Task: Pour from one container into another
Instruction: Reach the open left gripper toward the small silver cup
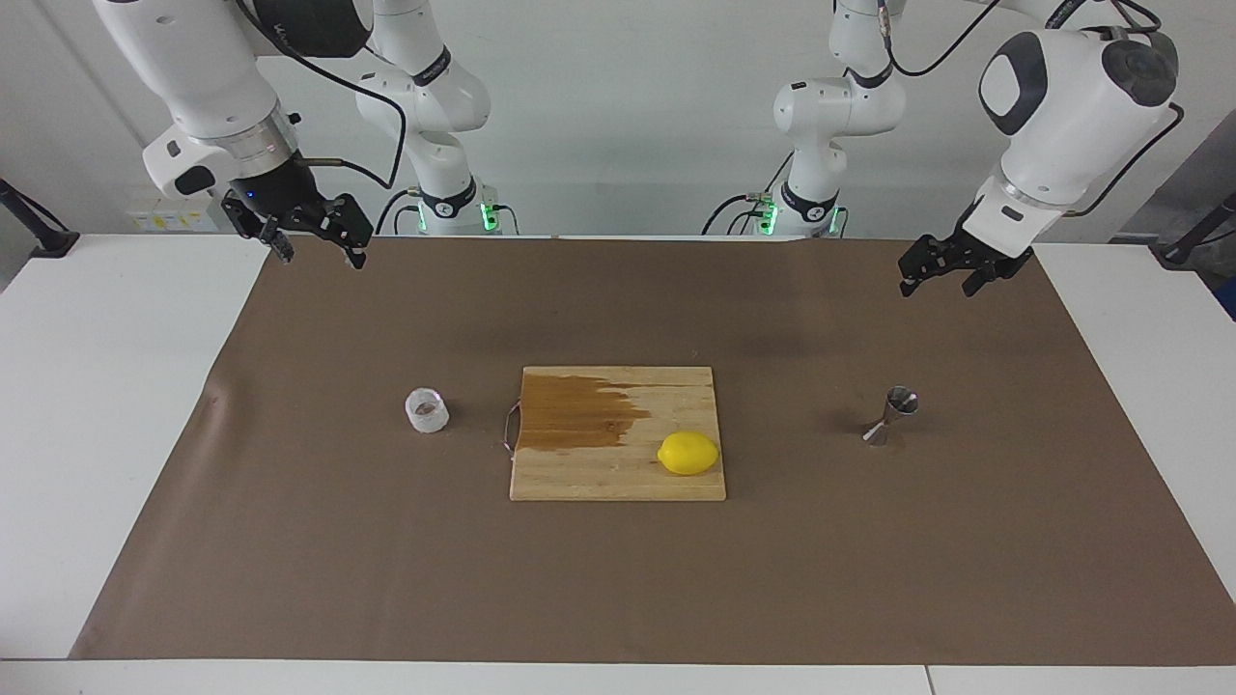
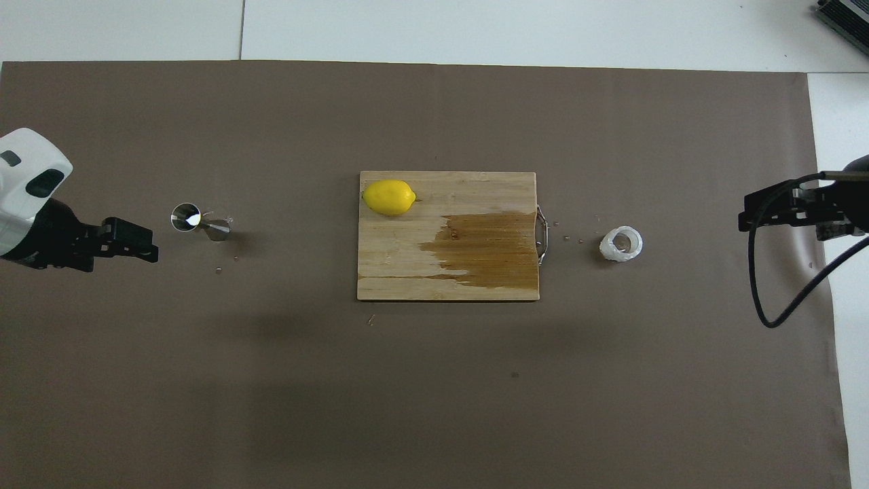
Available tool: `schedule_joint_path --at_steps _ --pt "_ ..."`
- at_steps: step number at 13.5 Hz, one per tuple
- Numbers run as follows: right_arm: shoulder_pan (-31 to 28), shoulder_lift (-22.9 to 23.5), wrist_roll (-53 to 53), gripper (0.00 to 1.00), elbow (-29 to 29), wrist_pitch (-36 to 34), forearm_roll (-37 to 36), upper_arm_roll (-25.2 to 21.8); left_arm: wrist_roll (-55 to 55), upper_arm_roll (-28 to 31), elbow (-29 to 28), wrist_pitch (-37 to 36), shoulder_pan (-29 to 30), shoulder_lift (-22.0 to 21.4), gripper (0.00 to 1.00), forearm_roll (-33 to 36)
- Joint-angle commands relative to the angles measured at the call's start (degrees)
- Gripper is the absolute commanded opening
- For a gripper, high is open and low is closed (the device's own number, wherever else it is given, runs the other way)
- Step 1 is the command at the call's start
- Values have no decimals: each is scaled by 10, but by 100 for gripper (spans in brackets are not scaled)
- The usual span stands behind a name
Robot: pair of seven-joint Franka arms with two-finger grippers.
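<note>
While upright: ridged translucent cup (image 1: 426, 411), hourglass steel jigger (image 1: 892, 416).

A white surface (image 1: 116, 386) carries a brown mat (image 1: 618, 579). On the mat lie a wooden cutting board (image 1: 599, 478) at the middle, a translucent plastic cup (image 1: 426, 410) toward the right arm's end, and a steel jigger (image 1: 891, 416) toward the left arm's end.

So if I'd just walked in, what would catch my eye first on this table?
Probably the bright yellow lemon, lying on a wooden cutting board with a big dark wet stain, in the middle of the brown mat. A small whitish plastic cup stands toward the right arm's end, a shiny steel jigger toward the left arm's. Both grippers hang open in the air: the left gripper, the right gripper.
</note>
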Motion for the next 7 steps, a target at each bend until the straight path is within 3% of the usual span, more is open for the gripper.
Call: schedule_joint_path --at_steps 1,4,7 --pt "-7 -5 -1 100 -3 -3 3 5 -61 -2 23 -32 30 52 100 -60" --pt "-7 -5 -1 100 -3 -3 3 5 -192 -10 29 -72 69 83 100 -141" --pt "-7 -5 -1 100 -3 -3 3 4 -213 -13 85 -106 89 160 100 -175"
